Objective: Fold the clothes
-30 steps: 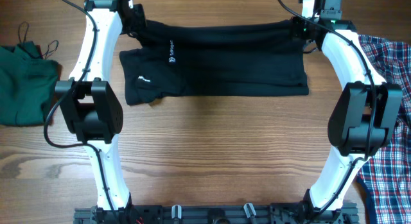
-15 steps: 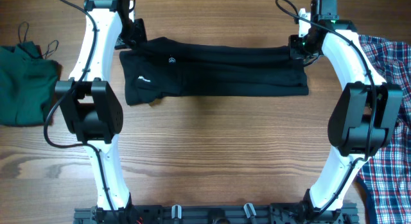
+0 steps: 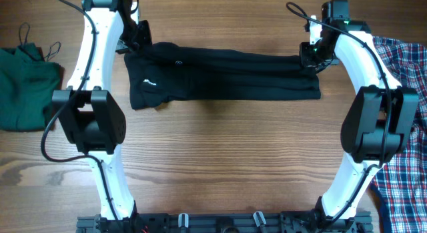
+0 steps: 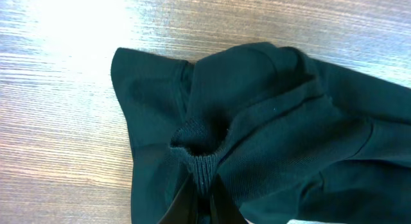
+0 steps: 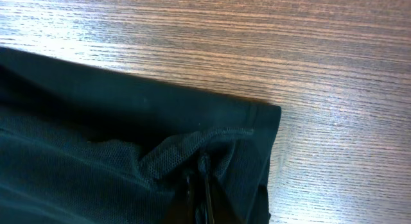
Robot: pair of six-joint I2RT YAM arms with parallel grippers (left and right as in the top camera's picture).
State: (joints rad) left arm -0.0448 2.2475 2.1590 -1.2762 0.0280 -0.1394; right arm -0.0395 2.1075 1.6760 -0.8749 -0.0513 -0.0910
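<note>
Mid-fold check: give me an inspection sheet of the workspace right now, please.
Surface: brown wood-grain table, no spills seen.
Job's things: black short-sleeved fabric shirt folded into a long band at the far side; dark green strappy top crumpled at the left edge; red-blue-white plaid shirt at the right edge.
Clutter: nothing seen.
End effectors: left end effector and right end effector each shut on an end of the black shirt.
Cables: black cables along both arms, no snag seen.
Surroundings: black base rail at the near edge.
</note>
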